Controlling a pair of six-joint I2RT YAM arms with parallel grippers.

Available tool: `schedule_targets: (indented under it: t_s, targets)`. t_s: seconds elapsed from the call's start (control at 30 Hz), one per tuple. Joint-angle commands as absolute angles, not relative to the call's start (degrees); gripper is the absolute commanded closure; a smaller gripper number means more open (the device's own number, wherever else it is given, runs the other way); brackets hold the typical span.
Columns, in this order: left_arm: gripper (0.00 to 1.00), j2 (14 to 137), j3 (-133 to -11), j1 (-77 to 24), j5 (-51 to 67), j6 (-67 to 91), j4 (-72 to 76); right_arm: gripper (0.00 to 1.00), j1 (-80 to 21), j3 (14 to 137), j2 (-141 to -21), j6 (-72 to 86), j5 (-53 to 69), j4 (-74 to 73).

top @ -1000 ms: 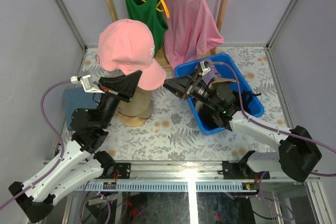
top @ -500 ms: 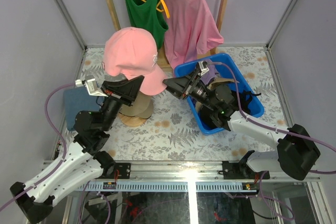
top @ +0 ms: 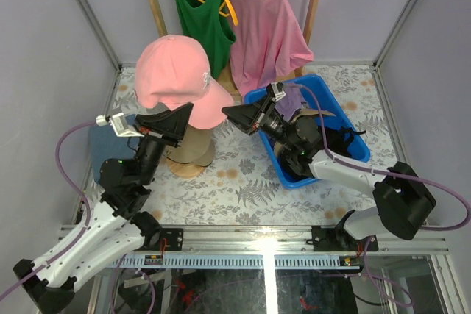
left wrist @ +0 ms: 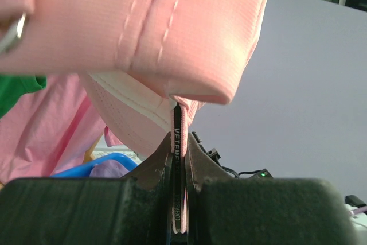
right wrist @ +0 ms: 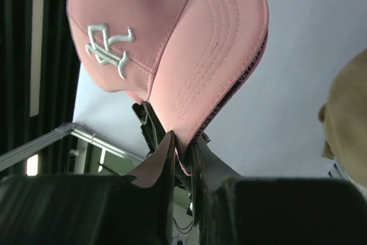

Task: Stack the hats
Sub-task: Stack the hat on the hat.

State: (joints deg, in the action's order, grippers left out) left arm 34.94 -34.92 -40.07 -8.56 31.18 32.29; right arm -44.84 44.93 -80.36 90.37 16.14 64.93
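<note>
Reach upward & inward by both: L gripper (top: pixel 190 108) & R gripper (top: pixel 227 112) each clamp pink cap (top: pixel 175 71) edge

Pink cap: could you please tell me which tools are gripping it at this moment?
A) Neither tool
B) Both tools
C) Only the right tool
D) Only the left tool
B, since the left tool is shut on an edge of the pink cap and the right tool pinches its brim.

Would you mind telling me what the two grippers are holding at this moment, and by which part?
Both hold the pink cap: the left gripper pinches its lower rim, and the right gripper pinches the front edge of its brim.
</note>
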Motion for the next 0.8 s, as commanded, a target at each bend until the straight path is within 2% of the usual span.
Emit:
schedule_targets:
  t_s: [0.0,0.07,0.1,0.77]
  targets:
    - [1.00,31.57,-33.75,-40.61,-6.21,30.91,34.45,0.91,-44.81,48.46,-84.05,90.88,19.64,73.14]
    - [1.00,29.44,-33.02,-40.65,-6.21,30.91,34.45,0.99,-44.04,48.45,-86.14,91.53,20.59,75.13]
    - [1.00,28.58,-32.64,-40.61,-6.21,30.91,34.45,1.00,-43.63,48.43,-86.93,91.71,20.90,75.59]
    - [1.00,16.01,-24.90,-40.61,-6.21,30.91,34.45,1.00,-36.05,50.73,-104.83,100.64,30.30,93.69]
